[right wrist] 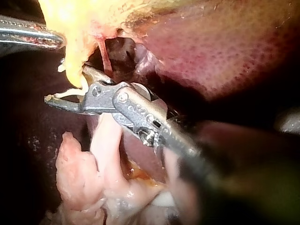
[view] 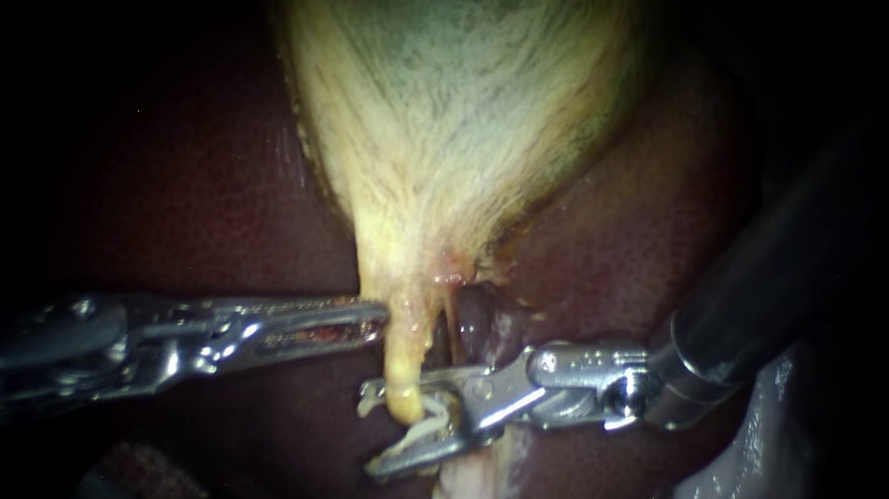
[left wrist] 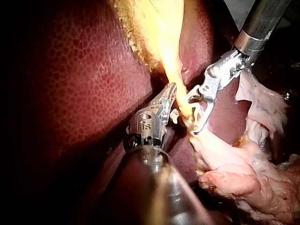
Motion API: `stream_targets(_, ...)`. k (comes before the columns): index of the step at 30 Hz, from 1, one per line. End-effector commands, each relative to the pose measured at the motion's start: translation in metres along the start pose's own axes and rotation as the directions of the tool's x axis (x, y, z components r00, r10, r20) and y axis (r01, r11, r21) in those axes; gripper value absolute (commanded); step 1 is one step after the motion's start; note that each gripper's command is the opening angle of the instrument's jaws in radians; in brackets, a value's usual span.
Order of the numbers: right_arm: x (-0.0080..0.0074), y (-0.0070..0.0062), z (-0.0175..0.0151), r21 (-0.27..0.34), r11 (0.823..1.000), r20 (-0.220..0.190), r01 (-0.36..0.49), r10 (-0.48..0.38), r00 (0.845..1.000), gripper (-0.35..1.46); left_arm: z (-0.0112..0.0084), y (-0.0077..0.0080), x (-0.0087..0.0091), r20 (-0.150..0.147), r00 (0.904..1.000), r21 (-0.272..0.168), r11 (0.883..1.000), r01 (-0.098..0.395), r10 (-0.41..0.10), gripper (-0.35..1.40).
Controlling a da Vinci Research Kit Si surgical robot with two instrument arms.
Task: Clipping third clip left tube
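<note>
The pale yellow gallbladder (view: 458,109) narrows downward into a short yellow tube (view: 405,366), the left of two; a dark red tube (view: 480,323) lies just to its right. My left instrument (view: 379,317) comes in level from the left, its jaws shut on the gallbladder's neck just above the tube. From the right, my right instrument (view: 370,431) holds its jaws open around the yellow tube's lower end, with a whitish clip (view: 424,421) between them. In the left wrist view the left instrument (left wrist: 172,90) grips the yellow tissue and the right instrument (left wrist: 192,116) straddles the tube.
Dark red liver (view: 192,190) surrounds the gallbladder on both sides. Loose pale pink tissue (view: 465,489) hangs under the right instrument's jaws, seen larger as pink tissue (right wrist: 93,178) in the right wrist view. The right instrument's dark shaft (view: 786,265) crosses the lower right.
</note>
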Motion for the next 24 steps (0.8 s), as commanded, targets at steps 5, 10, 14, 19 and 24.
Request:
stream_targets(5,0.0033,0.0008,-0.0019,-0.056,0.998,-0.042,0.017,-0.020,0.999,0.51,0.0001,0.0000,0.0000,-0.001,1.0000,0.002,1.000,0.000,0.000,-0.35)
stream_targets(10,0.0047,0.0012,-0.0028,-0.079,0.997,-0.057,0.020,-0.024,0.998,0.48,0.0002,0.0000,0.0000,-0.001,1.0000,0.002,1.000,0.000,0.000,-0.35)
stream_targets(14,0.0045,0.0011,-0.0026,-0.082,0.996,-0.057,0.021,-0.026,0.998,0.41,0.0002,0.0000,0.0000,-0.001,1.0000,0.002,1.000,0.000,0.000,-0.35)
stream_targets(19,0.0041,0.0008,-0.0035,-0.095,0.995,-0.063,0.021,-0.027,0.998,-0.35,0.0003,-0.0001,0.0000,-0.001,1.0000,0.002,1.000,0.000,0.000,-0.35)
stream_targets(24,0.0036,0.0010,-0.0044,-0.125,0.992,-0.042,0.016,-0.022,0.999,-0.35,0.0003,-0.0001,0.0000,0.000,1.0000,0.002,1.000,0.000,0.000,-0.35)
